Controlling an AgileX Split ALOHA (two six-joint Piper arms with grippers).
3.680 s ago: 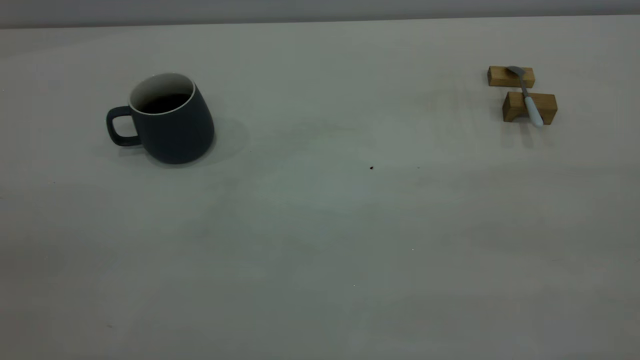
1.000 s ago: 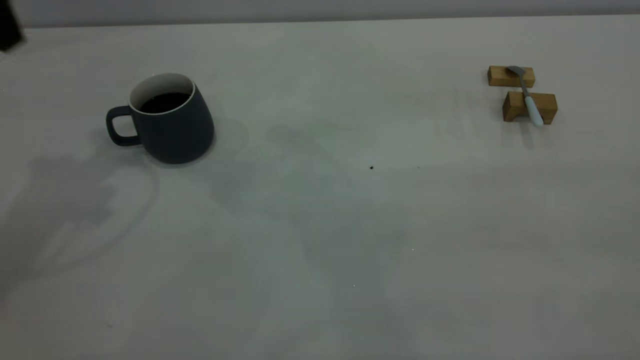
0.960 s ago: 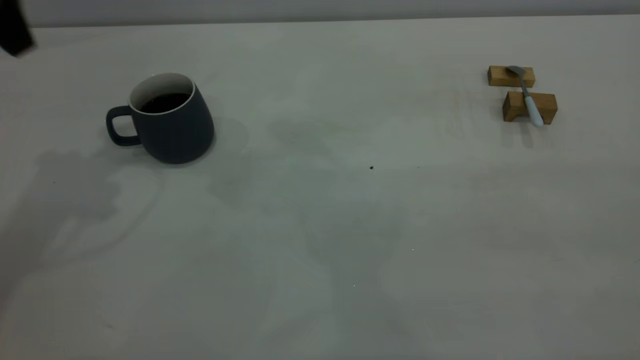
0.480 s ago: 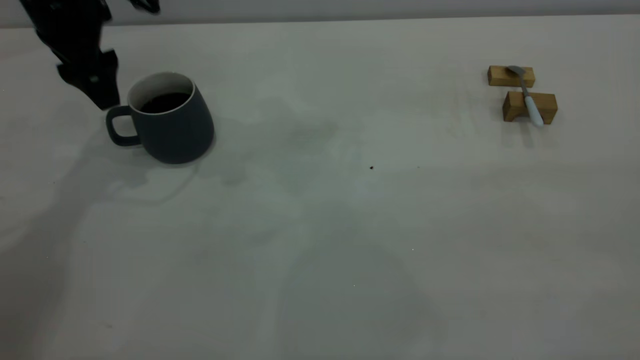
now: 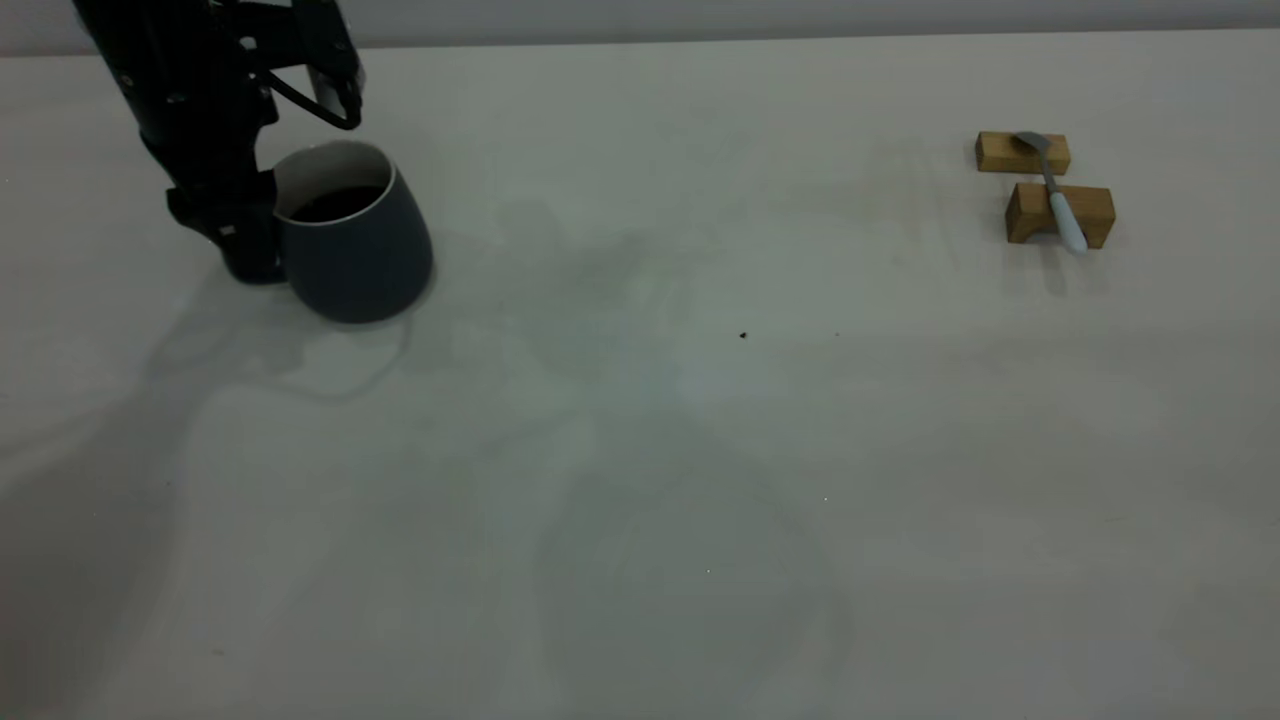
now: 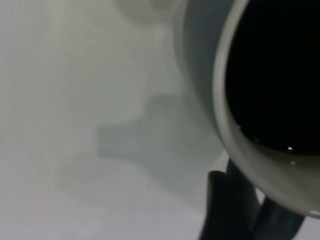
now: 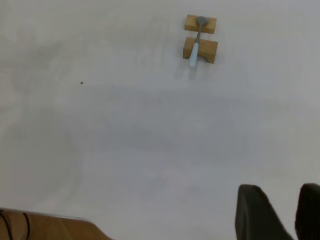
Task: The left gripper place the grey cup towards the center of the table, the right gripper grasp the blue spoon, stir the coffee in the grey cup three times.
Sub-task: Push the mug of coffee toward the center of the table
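The grey cup (image 5: 355, 240) stands upright at the table's (image 5: 640, 450) left side, the left gripper (image 5: 240, 235) at its handle (finger closure can't be told). An insecure hold could slop coffee (image 5: 335, 203). The blue spoon (image 5: 1060, 205) lies across wooden blocks (image 5: 1085, 215), far right.

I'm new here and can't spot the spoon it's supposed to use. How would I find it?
Look to the far right side of the pale table, well away from the grey cup at the left hand. Two small tan wooden blocks sit there, one behind the other. The blue spoon lies across them: slim, pale-blue handle, grey metal bowl on the farther block.
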